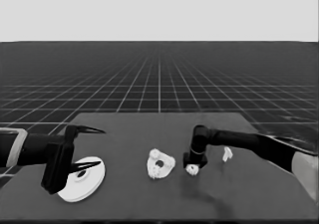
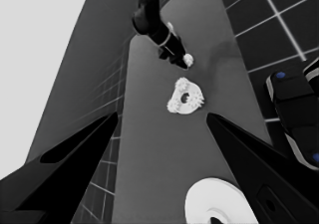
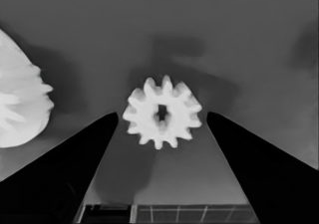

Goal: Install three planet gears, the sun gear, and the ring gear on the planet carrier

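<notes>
Right gripper (image 3: 162,115) jaws open around a gear (image 3: 162,112) beside smaller round part (image 1: 160,164), left gripper (image 2: 162,115) parked, open.

Dark table (image 1: 124,194); gridded floor (image 1: 159,79) beyond; pale band (image 1: 159,10) above

On the table (image 1: 149,199), the larger round part (image 1: 82,186) lies far left, the smaller round part (image 1: 160,164) at centre with gears on it, a loose gear (image 1: 192,169) just right, the thin piece (image 1: 227,154) farther right.
</notes>
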`<action>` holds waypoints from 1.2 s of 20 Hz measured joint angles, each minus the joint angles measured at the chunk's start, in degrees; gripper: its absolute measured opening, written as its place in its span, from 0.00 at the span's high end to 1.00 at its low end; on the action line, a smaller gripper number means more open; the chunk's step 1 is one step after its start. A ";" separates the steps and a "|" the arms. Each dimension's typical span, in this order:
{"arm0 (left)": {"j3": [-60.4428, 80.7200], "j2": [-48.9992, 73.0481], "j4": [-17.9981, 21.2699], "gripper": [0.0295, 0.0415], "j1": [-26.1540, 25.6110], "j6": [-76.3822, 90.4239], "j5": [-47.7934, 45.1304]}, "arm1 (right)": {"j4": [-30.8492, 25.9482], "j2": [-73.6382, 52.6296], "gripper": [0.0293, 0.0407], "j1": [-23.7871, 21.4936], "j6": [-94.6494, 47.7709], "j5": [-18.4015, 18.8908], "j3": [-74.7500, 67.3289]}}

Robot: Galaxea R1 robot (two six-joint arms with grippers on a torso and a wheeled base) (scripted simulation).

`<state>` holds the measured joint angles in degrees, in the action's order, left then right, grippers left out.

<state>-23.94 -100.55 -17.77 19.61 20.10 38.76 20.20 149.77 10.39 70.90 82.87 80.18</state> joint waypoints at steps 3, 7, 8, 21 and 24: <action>0.00 0.00 0.00 0.25 0.00 0.00 0.00 | 0.32 0.12 0.19 0.32 -0.17 -0.22 0.36; 0.00 0.00 0.00 0.25 0.00 0.00 0.00 | 0.39 0.14 0.85 0.37 -0.20 -0.26 0.43; 0.00 0.00 0.00 0.25 0.00 0.00 0.00 | 0.40 0.14 0.85 0.37 -0.21 -0.26 0.44; 0.00 0.00 0.00 0.25 0.00 0.00 0.00 | -10.38 -2.22 0.85 -11.33 3.49 4.50 -6.77; 0.00 0.00 0.00 0.25 0.00 0.00 0.00 | -10.64 -2.23 0.85 -11.56 3.49 4.56 -6.78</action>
<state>-23.94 -100.55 -17.77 19.61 20.10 38.76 9.57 147.54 -1.17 74.39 87.42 73.40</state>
